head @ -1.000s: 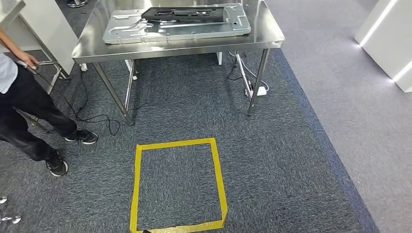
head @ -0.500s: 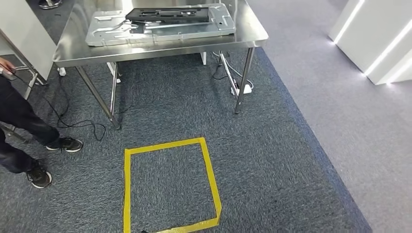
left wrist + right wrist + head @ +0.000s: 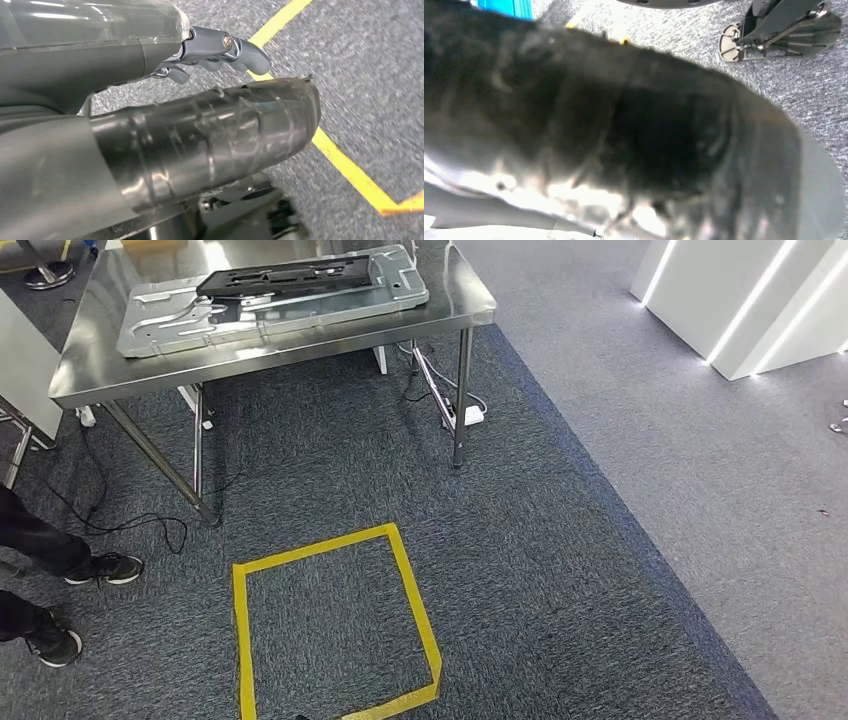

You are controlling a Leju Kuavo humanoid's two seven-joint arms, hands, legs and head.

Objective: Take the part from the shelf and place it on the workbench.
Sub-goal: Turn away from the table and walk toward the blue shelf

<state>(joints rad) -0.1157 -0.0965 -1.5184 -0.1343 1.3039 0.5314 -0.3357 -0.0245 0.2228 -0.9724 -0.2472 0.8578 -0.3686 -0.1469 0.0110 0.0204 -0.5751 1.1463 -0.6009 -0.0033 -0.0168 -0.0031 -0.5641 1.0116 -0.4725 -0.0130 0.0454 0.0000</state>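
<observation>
The steel workbench stands at the back left in the head view. A flat silver metal panel lies on it, with a long black part resting on the panel's far side. In the left wrist view my left hand hangs over the carpet, thick grey thumb in front and fingers apart, holding nothing. My right hand is a dark blur close to the lens in the right wrist view, and its fingers cannot be made out.
A yellow tape square marks the dark carpet in front of the workbench. A person's legs and shoes are at the left edge. Cables and a power strip lie under the table. White lit panels stand at the right.
The whole picture has shifted: the camera has turned right, so the workbench, tape square and person now sit further left, and more grey floor shows on the right.
</observation>
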